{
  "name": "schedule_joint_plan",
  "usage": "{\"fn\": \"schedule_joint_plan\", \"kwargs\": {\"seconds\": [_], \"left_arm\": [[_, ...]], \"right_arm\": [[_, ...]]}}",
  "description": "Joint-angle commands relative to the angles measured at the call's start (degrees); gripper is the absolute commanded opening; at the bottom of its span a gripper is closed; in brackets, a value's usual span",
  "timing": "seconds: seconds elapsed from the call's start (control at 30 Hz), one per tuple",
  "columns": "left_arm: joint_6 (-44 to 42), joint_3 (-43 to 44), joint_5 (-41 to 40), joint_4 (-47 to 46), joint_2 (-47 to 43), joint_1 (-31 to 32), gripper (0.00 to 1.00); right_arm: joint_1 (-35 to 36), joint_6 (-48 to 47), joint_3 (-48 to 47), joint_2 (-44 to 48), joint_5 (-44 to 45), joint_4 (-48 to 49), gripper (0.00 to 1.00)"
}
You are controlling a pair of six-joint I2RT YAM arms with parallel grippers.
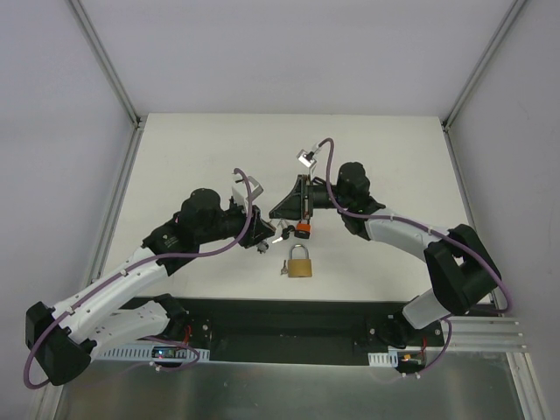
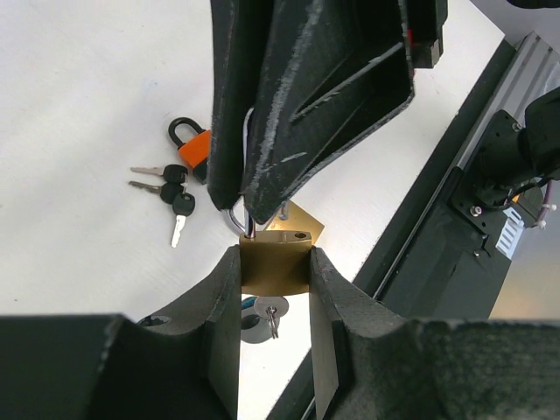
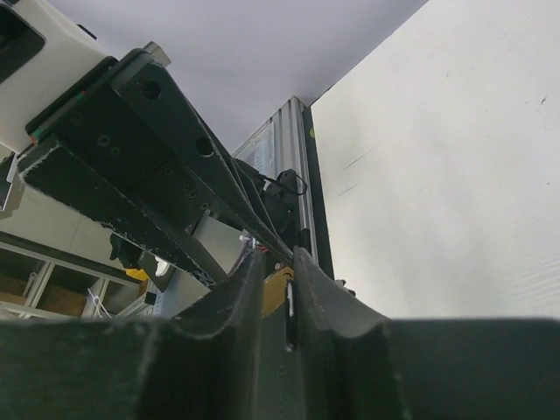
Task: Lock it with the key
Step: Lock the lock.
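1. Nearest the arm mounts, a black base plate [image 1: 289, 319] and a ribbed aluminium rail [image 1: 490, 332] run along the near edge of the white table [image 1: 201, 157].
2. Just past them, a loose brass padlock [image 1: 300, 264] with a steel shackle lies flat on the table, apart from both grippers.
3. Farther in, the two arms meet over the middle of the table. The left gripper [image 2: 274, 254] pinches the task's lock: a small brass padlock [image 2: 276, 269], clamped by its body, one black finger flat against each side. The padlock is held shackle-up, above the table.
4. The right gripper [image 3: 278, 262] reaches it level from the opposite side. Its two fingers are drawn together around the steel shackle [image 2: 248, 226], nipping it right above the brass body. In the right wrist view only a narrow gap shows between the fingers, filled with brass and a sliver of steel.
5. Directly under the held body, between the left fingers, a silver key [image 2: 262, 317] on a round ring shows. Whether it sits in the lock or lies on the table below, I cannot tell.
6. Beyond the grippers an orange padlock [image 2: 192, 147] with a black shackle lies on the table. A bunch of black-headed keys [image 2: 175, 194] lies just beside it, blades fanned out, well clear of the held lock.
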State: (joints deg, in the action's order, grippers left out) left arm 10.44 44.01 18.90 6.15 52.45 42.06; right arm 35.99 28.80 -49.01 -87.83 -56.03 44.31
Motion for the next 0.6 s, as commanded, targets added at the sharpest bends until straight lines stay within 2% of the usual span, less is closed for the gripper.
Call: {"fn": "schedule_joint_plan", "kwargs": {"seconds": [0.0, 0.07, 0.17, 0.27, 0.37, 0.4, 0.43, 0.47, 0.53, 0.57], "left_arm": [[0.29, 0.64, -0.70, -4.31, -1.21, 0.56, 0.00], [0.29, 0.64, -0.70, -4.31, -1.21, 0.56, 0.00], [0.37, 0.46, -0.35, -4.75, -1.12, 0.56, 0.00], [0.37, 0.29, -0.35, -4.83, -1.03, 0.56, 0.00], [0.29, 0.11, -0.70, -5.01, -0.94, 0.56, 0.24], [0.29, 0.20, -0.88, -5.01, -0.77, 0.56, 0.53], [0.90, 0.20, -1.49, -5.10, -0.77, 0.56, 0.64], [1.51, 0.20, -2.45, -5.27, -0.51, 0.56, 0.72], [3.52, -0.15, -5.60, -6.15, -0.33, 0.56, 0.81], [4.15, -0.93, -5.97, -7.89, 0.02, 0.39, 0.82]], "right_arm": [[0.05, 0.38, 0.23, 0.38, -1.36, 4.11, 0.17], [0.05, 0.38, 0.15, 0.38, -0.58, 3.94, 0.07], [0.05, 0.21, 0.23, 0.73, 0.30, 3.50, 0.01], [0.05, 0.03, -0.11, 1.17, 0.92, 2.71, 0.01], [-0.04, -1.02, -0.38, 1.87, 1.27, 1.22, 0.01], [-0.04, -1.55, -0.47, 2.22, 1.54, -0.01, 0.01], [-0.13, -1.99, -0.56, 2.75, 1.71, -0.71, 0.01], [-0.13, -2.69, -0.73, 3.10, 2.15, -1.33, 0.01], [-0.22, -3.04, -0.91, 3.81, 2.42, -2.74, 0.00], [-0.39, -3.48, -0.73, 4.07, 2.68, -3.09, 0.01]]}}
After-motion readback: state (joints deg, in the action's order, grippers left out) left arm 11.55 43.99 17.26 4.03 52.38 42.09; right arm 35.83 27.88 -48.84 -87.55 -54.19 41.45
